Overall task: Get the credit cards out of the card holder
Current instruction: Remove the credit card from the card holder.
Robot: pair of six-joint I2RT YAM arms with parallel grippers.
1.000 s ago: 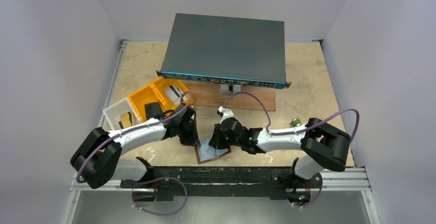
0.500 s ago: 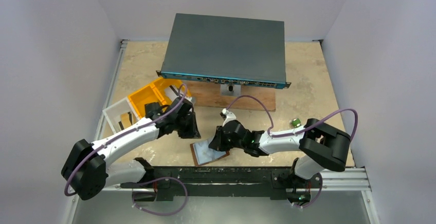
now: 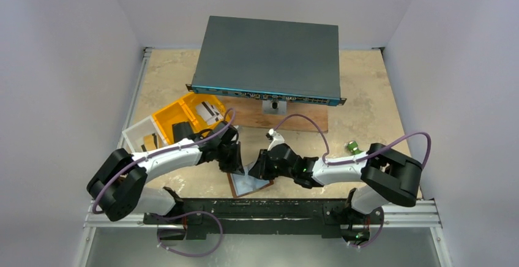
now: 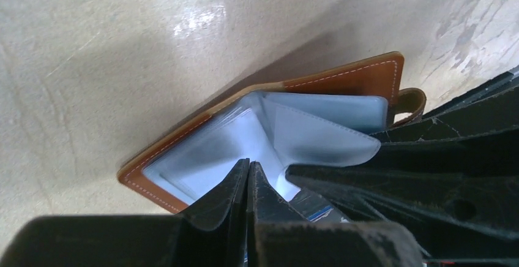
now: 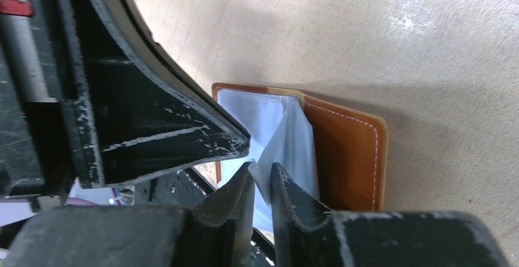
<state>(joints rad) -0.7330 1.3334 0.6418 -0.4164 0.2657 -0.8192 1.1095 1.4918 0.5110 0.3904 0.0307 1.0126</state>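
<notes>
The card holder (image 3: 250,184), brown leather, lies open near the table's front edge. It shows in the left wrist view (image 4: 343,80) with its strap tab (image 4: 411,98). My left gripper (image 3: 235,164) is shut, its tips (image 4: 249,163) resting on the pale blue pockets (image 4: 208,150). A dark card edge with a blue stripe (image 4: 315,209) shows beside its fingers. My right gripper (image 3: 257,169) is slightly open around a pale pocket leaf (image 5: 287,135) and holds it up off the brown cover (image 5: 346,157); its tips (image 5: 262,166) sit close to the left gripper's fingers (image 5: 153,132). White-grey credit cards (image 3: 211,111) lie in the yellow tray.
A yellow tray (image 3: 174,120) and a clear box (image 3: 138,137) stand to the left. A dark network switch (image 3: 269,59) sits on a wooden board (image 3: 297,122) at the back. A small green object (image 3: 353,146) lies on the right.
My left gripper drew back up and left toward the tray, then came back down onto the open card holder. My right gripper stayed at the card holder.
</notes>
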